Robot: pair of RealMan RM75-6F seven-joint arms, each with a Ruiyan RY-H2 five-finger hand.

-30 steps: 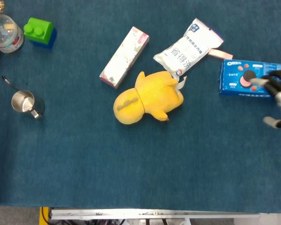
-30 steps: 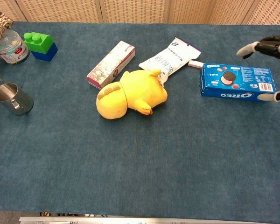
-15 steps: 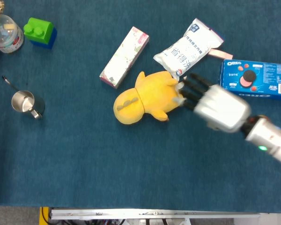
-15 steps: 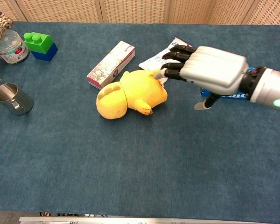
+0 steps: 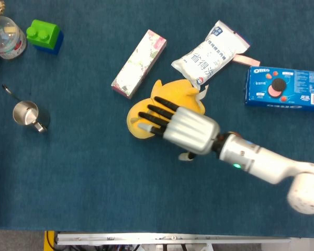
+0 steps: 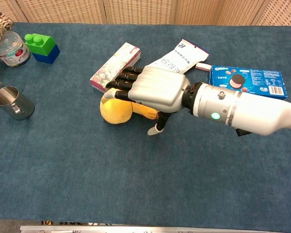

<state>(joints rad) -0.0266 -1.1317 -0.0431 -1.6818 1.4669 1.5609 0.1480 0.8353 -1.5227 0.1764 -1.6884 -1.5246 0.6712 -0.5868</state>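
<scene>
A yellow plush toy (image 5: 184, 97) lies in the middle of the blue table cloth (image 5: 94, 178). My right hand (image 5: 184, 130) is spread over it from the right, dark fingers (image 5: 157, 116) stretched across its body and the thumb pointing down beside it. In the chest view the right hand (image 6: 157, 90) covers most of the yellow plush toy (image 6: 112, 112), and I cannot tell whether it touches it. Nothing is gripped. My left hand is out of both views.
A floral carton (image 5: 139, 64) and a white pouch (image 5: 212, 52) lie just behind the toy. A blue Oreo box (image 5: 285, 87) sits at the right. At the left are a metal cup (image 5: 26, 114), a green and blue block (image 5: 43, 34) and a plastic jar (image 5: 8, 37).
My right hand has swept left from the Oreo box at the table's right edge, across the table, to over the yellow plush toy. Nothing on the table has shifted.
</scene>
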